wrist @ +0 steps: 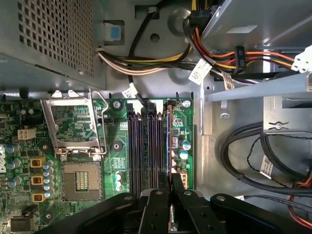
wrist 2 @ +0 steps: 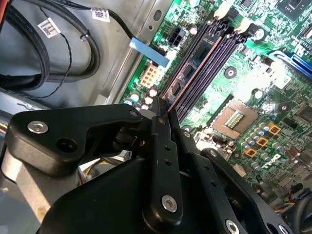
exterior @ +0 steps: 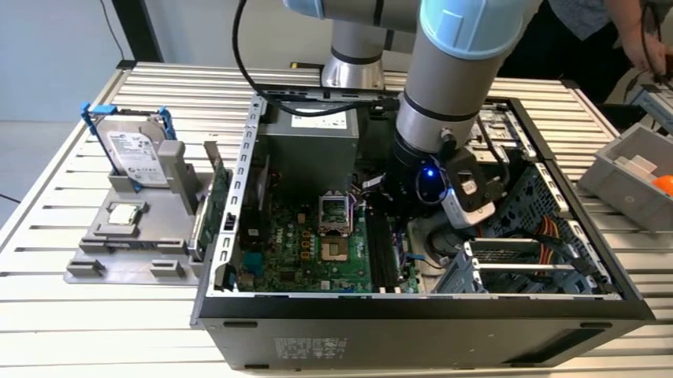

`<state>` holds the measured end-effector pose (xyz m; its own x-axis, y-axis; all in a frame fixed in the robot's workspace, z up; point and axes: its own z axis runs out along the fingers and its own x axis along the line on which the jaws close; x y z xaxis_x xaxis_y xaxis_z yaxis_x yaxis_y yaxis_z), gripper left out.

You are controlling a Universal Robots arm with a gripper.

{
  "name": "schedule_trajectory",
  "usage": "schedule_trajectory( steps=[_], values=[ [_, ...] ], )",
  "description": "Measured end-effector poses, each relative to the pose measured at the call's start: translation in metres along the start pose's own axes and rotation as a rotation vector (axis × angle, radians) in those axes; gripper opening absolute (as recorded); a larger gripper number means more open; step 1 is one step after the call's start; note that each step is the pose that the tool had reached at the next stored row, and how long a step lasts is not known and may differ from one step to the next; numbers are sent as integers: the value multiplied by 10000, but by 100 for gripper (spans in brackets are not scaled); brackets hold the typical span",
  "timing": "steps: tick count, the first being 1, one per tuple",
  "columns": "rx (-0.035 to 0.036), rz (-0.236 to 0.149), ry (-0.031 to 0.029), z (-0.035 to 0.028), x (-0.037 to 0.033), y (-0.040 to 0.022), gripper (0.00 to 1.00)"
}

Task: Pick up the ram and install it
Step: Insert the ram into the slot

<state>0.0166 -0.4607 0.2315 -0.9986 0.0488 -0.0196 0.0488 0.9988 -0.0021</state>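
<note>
One arm: we have a single arm (exterior: pixel 452 87) reaching down into the open computer case (exterior: pixel 421 303), so no other hand is any nearer to the work.
Claw: in both wrist views the claw (wrist: pixel 170 187) (wrist 2: pixel 163 109) has its two black fingers drawn close together, and we read it as clenched on the thin edge of the board between them.
Ram: the ram (wrist: pixel 170 141) (wrist 2: pixel 197 61) runs out on both sides of the fingertips, showing as a narrow strip seen edge-on.
Long axis: we judge the ram's long axis to run straight out both ways from the fingertips, parallel to the memory slots (wrist: pixel 141 146) (wrist 2: pixel 214 58), with the claw pinching it around its middle and not at an end.
Which slot: the ram stands on the line of the outermost slot, the one farthest from the processor socket (wrist: pixel 80 180) (wrist 2: pixel 237 117); the bare dark slots lie just beside the claw on the socket's side.
Seating: we cannot tell whether the ram is pressed fully home or only resting in the slot's mouth, since the lower edge is hidden.
Far end: beyond the ram's far tip we see the light slot latches (wrist: pixel 156 103), and further off a bundle of coloured cables (wrist: pixel 234 58).
Side of the claw away from the socket: bare metal case wall with black cables (wrist: pixel 253 151), well apart from the ram.
Judgement: the ram looks lined up with its slot, so the remaining question is one of depth, not of sideways aim.
</note>
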Motion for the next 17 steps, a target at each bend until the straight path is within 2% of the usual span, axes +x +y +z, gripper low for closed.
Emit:
schedule_trajectory(
  steps=[13,17],
  values=[
    [-4,-237,-4,70,19,-77,0],
    [-5,-272,-6,103,37,-81,0]
  ],
)
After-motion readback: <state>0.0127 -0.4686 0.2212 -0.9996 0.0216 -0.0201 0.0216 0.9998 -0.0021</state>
